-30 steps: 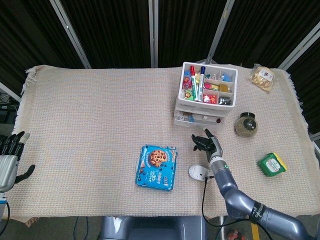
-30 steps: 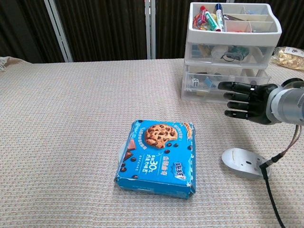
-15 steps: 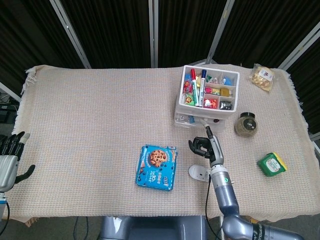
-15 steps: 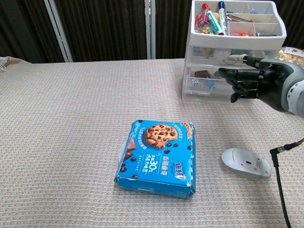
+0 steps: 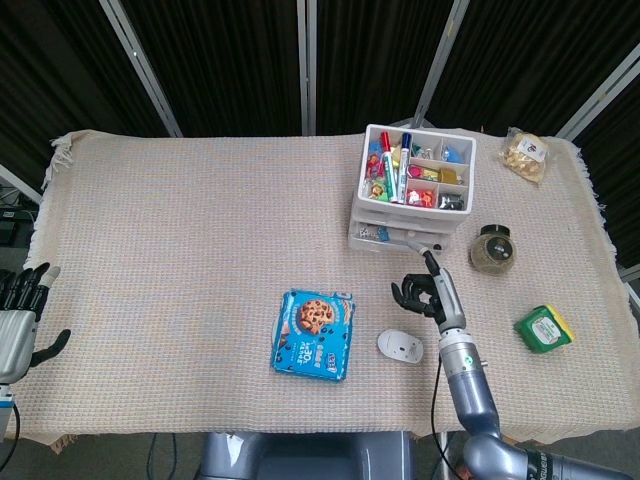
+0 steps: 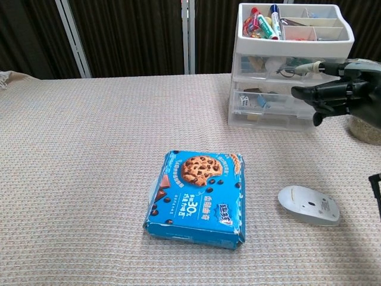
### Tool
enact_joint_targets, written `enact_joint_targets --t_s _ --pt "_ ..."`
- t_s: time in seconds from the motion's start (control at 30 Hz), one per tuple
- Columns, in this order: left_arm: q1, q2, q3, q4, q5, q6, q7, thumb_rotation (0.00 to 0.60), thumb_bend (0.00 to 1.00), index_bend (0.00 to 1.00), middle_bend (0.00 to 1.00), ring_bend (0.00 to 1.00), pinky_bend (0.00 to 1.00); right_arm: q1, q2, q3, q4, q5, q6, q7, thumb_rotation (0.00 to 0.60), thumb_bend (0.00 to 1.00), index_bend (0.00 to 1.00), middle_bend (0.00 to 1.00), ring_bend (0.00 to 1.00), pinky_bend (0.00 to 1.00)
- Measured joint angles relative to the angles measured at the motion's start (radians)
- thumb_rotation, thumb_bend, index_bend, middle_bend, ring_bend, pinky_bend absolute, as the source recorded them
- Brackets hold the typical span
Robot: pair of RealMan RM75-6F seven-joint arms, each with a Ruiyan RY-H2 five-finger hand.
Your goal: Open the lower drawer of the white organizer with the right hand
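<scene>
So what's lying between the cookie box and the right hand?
The grey mouse, near the right hand, apart from the cookie box; head view.

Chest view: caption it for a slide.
Right robot hand hovers before the white organizer; cookie box and mouse lie nearby.

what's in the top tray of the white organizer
The white organizer has an open top tray split into compartments. Red, blue and green markers lie in the left ones, small colourful bits in the others. What lies beneath them is covered.
</scene>
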Motion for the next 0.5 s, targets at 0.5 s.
enact_joint_targets --t_s 0.5 --pt "0.000 -0.003 -0.001 -0.004 -0.002 0.002 0.015 0.600 0.31 0.02 0.00 0.00 0.00 0.028 0.172 -0.130 0.063 -0.075 0.010 -0.337 0.600 0.32 0.23 0.78 0.84 0.65"
